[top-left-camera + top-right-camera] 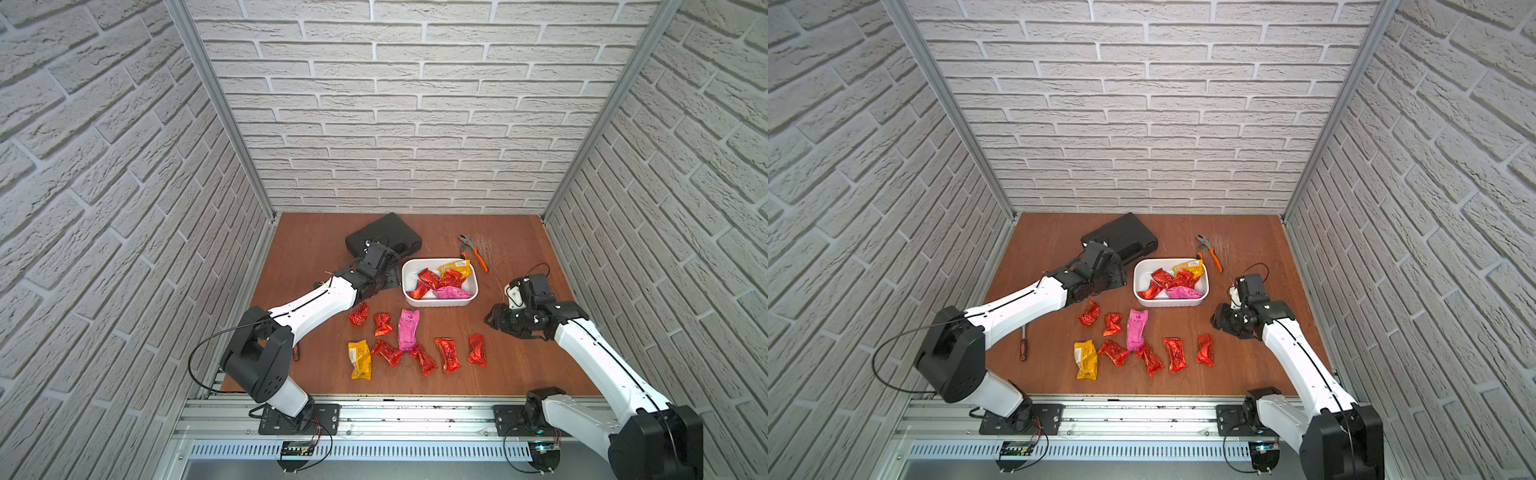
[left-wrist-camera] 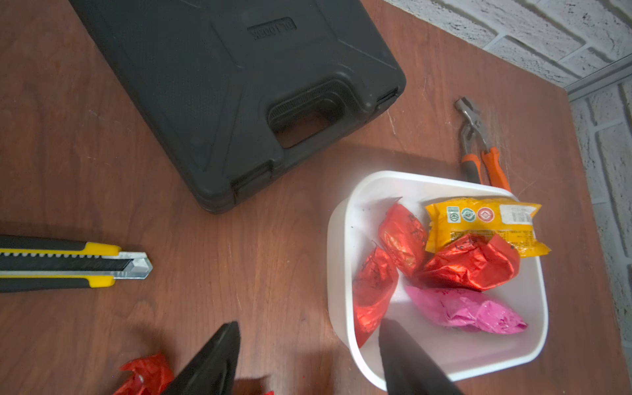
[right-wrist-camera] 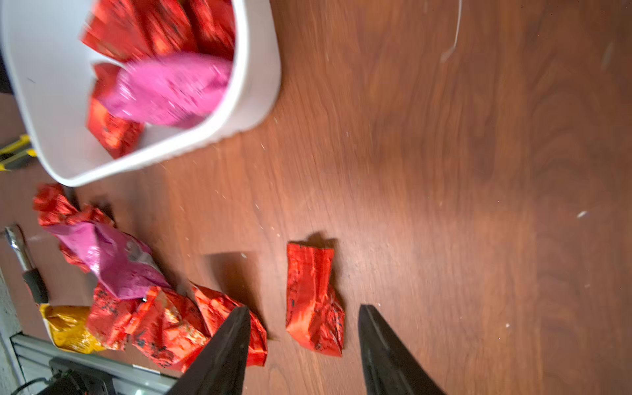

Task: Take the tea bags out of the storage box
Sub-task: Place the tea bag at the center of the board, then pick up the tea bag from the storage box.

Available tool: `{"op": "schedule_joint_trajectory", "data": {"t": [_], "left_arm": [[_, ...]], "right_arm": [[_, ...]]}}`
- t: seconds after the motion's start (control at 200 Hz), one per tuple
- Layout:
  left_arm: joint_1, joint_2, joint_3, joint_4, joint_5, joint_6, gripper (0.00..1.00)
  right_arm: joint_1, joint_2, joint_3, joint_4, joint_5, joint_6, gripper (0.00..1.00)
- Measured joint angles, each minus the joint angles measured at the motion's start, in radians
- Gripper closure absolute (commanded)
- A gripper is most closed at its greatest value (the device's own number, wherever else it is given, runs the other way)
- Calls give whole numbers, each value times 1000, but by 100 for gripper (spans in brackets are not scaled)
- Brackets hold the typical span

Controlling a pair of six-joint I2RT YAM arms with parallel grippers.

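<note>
Gaping left jaws and right jaws, both empty, storage box (image 3: 253, 85) motion-blurred, utility knife (image 2: 68, 263) cut off at edge

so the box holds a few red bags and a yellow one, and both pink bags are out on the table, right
Not both. One pink tea bag lies on the table, but the other pink one is in the storage box, as the left wrist view shows. The red bags and the yellow one are in the box, as you said.
</note>
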State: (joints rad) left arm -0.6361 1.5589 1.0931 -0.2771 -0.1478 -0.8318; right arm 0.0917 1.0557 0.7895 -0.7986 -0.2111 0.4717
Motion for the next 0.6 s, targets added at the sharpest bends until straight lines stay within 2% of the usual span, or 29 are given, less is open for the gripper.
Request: {"op": "schedule_joint_trajectory", "data": {"t": [0.235,0.44,0.6], "left_arm": [[6,5,-1,24,34,0,31],[17,31,-1,44,63,0,33],[22,38,-1,49,67,-7,33]], "right_arm": [[115,60,156,1,47,-118,46],[204,349,404,11,92,-264,45],[208,561,595,6,120,-243,46]]}}
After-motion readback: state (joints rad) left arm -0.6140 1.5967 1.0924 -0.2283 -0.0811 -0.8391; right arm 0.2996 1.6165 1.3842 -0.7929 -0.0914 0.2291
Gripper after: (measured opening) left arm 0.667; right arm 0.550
